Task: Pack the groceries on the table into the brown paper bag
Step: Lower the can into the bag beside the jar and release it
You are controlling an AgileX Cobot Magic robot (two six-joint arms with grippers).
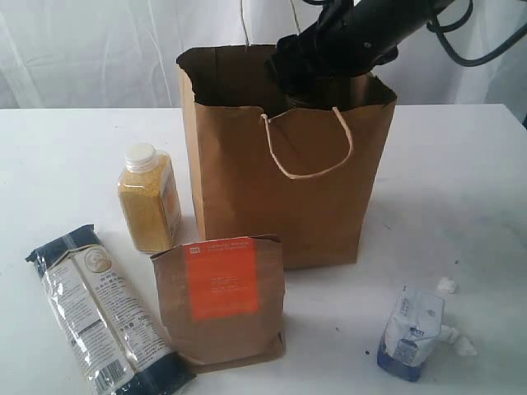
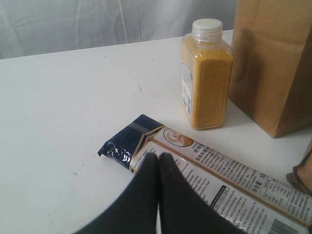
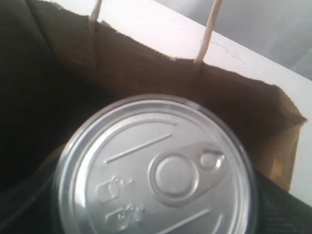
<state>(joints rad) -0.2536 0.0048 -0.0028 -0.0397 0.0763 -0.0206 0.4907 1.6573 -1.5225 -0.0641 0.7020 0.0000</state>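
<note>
Can: pull-tab can [image 3: 156,170] seemingly clasped in right gripper [image 1: 298,72], at brown paper bag [image 1: 280,197] mouth.
Left gripper [image 2: 158,157]: clenched, over noodle packet [image 2: 229,180].

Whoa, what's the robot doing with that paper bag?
It is packing groceries. The right arm holds a pull-tab can in the open top of the brown paper bag. The left pincer is shut and empty, hovering over the long noodle packet. Waiting on the table are that packet, the yellow-grain bottle, the brown orange-labelled pouch and the small blue-white packet.
</note>
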